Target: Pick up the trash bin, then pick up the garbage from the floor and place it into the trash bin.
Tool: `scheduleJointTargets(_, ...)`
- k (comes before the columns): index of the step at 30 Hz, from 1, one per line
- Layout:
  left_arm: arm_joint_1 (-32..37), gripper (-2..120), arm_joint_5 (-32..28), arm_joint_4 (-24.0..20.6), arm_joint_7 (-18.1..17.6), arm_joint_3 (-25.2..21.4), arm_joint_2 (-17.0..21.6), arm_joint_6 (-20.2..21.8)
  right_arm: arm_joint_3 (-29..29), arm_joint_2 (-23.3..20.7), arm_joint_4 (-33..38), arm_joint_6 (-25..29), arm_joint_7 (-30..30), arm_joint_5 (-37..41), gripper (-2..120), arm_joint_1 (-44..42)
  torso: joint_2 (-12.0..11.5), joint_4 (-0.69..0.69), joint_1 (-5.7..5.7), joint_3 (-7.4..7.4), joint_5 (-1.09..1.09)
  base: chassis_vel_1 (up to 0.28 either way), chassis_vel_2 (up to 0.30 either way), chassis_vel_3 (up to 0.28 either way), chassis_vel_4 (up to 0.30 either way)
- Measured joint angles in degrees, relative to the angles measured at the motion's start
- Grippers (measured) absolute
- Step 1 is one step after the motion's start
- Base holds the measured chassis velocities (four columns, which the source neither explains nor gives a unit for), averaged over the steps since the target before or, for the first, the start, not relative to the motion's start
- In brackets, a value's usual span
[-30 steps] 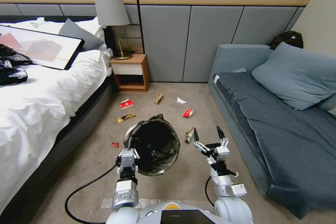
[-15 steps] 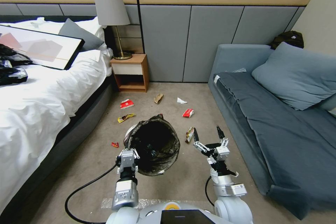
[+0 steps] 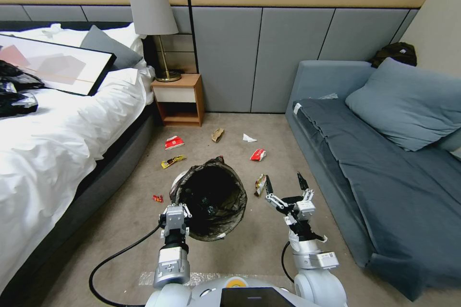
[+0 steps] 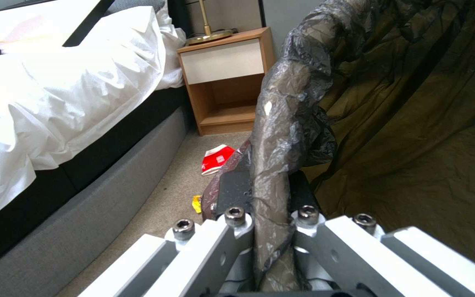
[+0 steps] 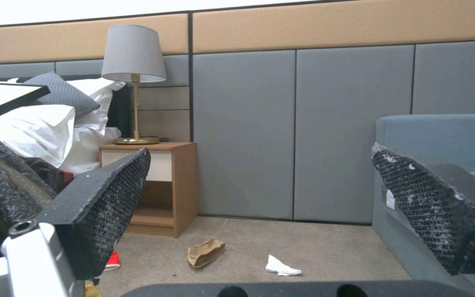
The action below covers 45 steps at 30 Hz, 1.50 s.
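Carpet: left gripper (image 3: 175, 214) clamps trash bin (image 3: 211, 199) rim.

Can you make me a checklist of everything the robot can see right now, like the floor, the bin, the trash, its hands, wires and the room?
Surface: beige carpet floor, bare apart from the litter.
Trash bin: trash bin with black liner, tilted, held at the rim.
Garbage: red wrapper, yellow wrapper, brown paper scrap, white scrap, second red wrapper, all on the floor.
Clutter: crumpled snack wrapper and small red scrap also on the floor.
Grippers: left gripper shut on the bin's rim; right gripper open, empty, beside the bin.
Cables: black cable looping by the left arm.
Surroundings: bed, nightstand with lamp, sofa.
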Motion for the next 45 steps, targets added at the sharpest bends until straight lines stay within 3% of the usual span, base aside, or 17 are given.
scheduleJointTargets(45, 0.0, 0, 0.0, 0.0, 0.0, 0.0, 0.0, 0.0, 0.0, 0.0, 0.0, 0.0, 0.0, 0.0, 100, 0.0, 0.0, 0.00, 0.00, 0.00, 0.00, 0.000, 0.000, 0.000, 0.000)
